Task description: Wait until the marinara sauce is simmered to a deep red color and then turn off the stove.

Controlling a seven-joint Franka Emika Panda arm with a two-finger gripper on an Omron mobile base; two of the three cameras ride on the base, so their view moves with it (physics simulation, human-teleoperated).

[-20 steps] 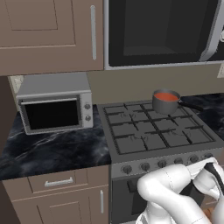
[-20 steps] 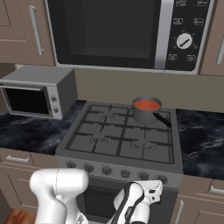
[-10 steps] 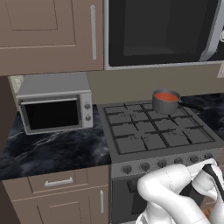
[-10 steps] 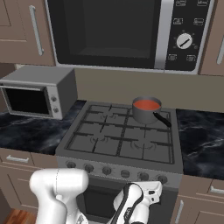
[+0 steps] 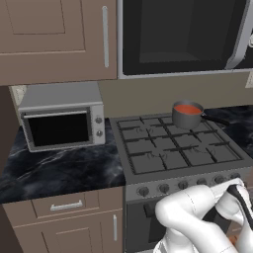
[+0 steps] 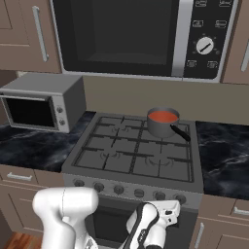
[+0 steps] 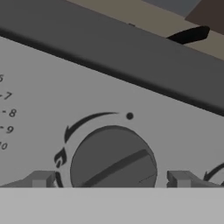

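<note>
Sauce pan status: grey saucepan [image 5: 187, 115] sits on the stove [image 5: 163, 153] at the back right corner of the grates, black handle pointing right toward the counter edge. The marinara sauce [image 5: 188, 108] inside reads as a flat orange-red disc, rimmed by the pan wall; same in the right base view, pan [image 6: 162, 123] on the rear right burner, sauce [image 6: 163, 116] orange-red.

Arm is folded low in front of the range, hand down at the knob row on the front panel, right end. Gripper [image 7: 111, 179] is spread wide: the two fingertips [image 7: 42, 179] stand on either side of one round dark knob [image 7: 113, 158], not visibly touching it. Knob's ridge is tilted, running lower left to upper right. Arc marking and a dot sit above it on the grey panel; numerals run down the left side.

Toaster oven [image 5: 62, 116] on the dark marbled counter [image 5: 59, 168], left of the stove, at the back. Microwave [image 6: 141, 36] mounted above the stove.
</note>
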